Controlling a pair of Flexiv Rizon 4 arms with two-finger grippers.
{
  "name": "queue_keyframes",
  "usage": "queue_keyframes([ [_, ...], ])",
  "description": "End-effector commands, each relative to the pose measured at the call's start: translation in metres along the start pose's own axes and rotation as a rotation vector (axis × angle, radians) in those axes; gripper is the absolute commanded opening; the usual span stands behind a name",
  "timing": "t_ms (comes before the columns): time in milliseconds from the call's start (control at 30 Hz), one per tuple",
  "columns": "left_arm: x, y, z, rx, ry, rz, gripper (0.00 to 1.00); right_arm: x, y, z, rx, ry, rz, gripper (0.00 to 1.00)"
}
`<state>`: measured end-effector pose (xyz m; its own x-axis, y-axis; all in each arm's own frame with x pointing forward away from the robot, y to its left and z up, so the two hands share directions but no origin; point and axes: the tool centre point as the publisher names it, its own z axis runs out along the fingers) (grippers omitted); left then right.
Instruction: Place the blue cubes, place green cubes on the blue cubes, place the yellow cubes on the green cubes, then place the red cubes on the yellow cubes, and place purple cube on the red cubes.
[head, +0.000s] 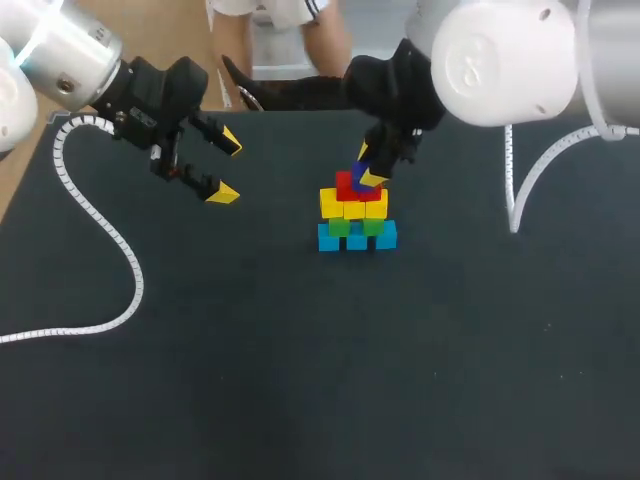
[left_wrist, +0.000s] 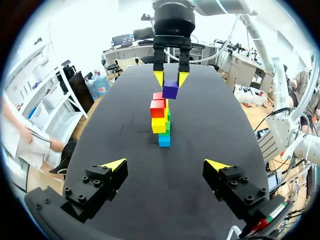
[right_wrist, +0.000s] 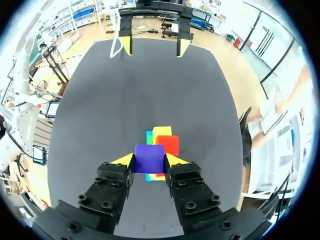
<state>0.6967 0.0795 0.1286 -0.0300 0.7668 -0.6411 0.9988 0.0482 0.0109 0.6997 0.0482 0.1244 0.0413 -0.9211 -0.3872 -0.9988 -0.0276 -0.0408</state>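
A stepped stack stands mid-table: blue cubes (head: 357, 238) at the base, green cubes (head: 352, 226) on them, yellow cubes (head: 353, 206) above, red cubes (head: 348, 187) on top. My right gripper (head: 368, 166) hangs over the stack, shut on the purple cube (right_wrist: 149, 158), which sits just above the red cubes (right_wrist: 169, 144). From the left wrist view the purple cube (left_wrist: 170, 89) shows between the right gripper's yellow tips, over the stack's red cube (left_wrist: 157, 107). My left gripper (head: 224, 167) stands open and empty at the table's far left, well away from the stack.
A white coiled cable (head: 100, 235) lies across the left of the black table (head: 300, 380). Another white cable (head: 520, 180) hangs at the right. A person stands beyond the far edge, not touching the table.
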Motion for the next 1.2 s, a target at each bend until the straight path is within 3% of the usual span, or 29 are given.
queue_keyframes([
  [33,0.001,0.001,0.0,0.002,-0.002,0.003,1.0,0.001,-0.007,0.002,-0.003,-0.014,0.002,0.01],
  [867,0.001,0.001,0.0,0.002,-0.002,0.003,1.0,0.001,-0.019,0.006,0.0,-0.026,0.019,0.0],
  [1200,0.001,0.001,0.0,0.002,-0.002,0.003,1.0,0.001,-0.018,0.011,-0.008,-0.017,0.025,0.05],
])
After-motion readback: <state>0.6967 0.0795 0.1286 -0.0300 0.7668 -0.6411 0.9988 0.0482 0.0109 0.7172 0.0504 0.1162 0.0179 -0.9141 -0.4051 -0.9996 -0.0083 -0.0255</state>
